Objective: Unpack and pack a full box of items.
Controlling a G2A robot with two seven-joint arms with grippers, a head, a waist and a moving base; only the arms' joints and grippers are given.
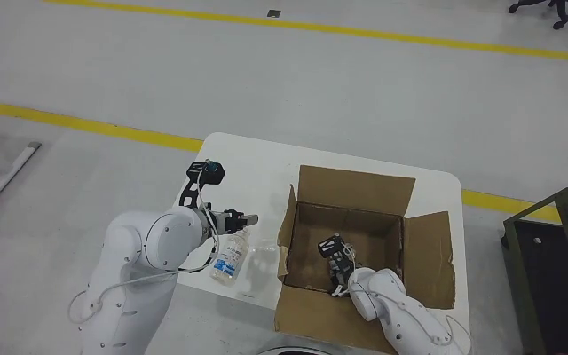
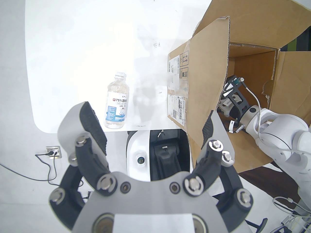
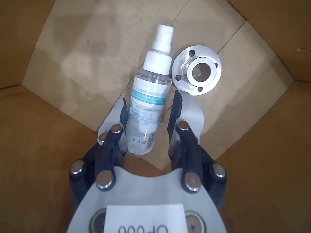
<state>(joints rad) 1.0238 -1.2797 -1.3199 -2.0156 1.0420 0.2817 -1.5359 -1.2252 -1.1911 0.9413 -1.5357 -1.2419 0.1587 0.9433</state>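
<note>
Grey floor crossed by yellow lines; a floor socket with a dark cable sat below the bench edge.

White bench, rounded corners, carried the goods listed below.

Cardboard box, brown, stood open on the bench with all four flaps spread outward and printed labels on one outer side. Contents, seen on its floor:
- Spray bottle, clear, white pump top, teal-banded label, lying on its side.
- Metal flange, round, bored centre, with bolt holes, lying flat just beside the spray bottle's neck.

Right end effector was lowered inside the box, released, with one finger on either side of the spray bottle's body and a gap showing at one finger.

Left end effector was released and held nothing, standing above the bench's near edge, outside the box.

Clear bottle, blue-and-white label, lay on its side on the bench near that edge, apart from the box wall.
</note>
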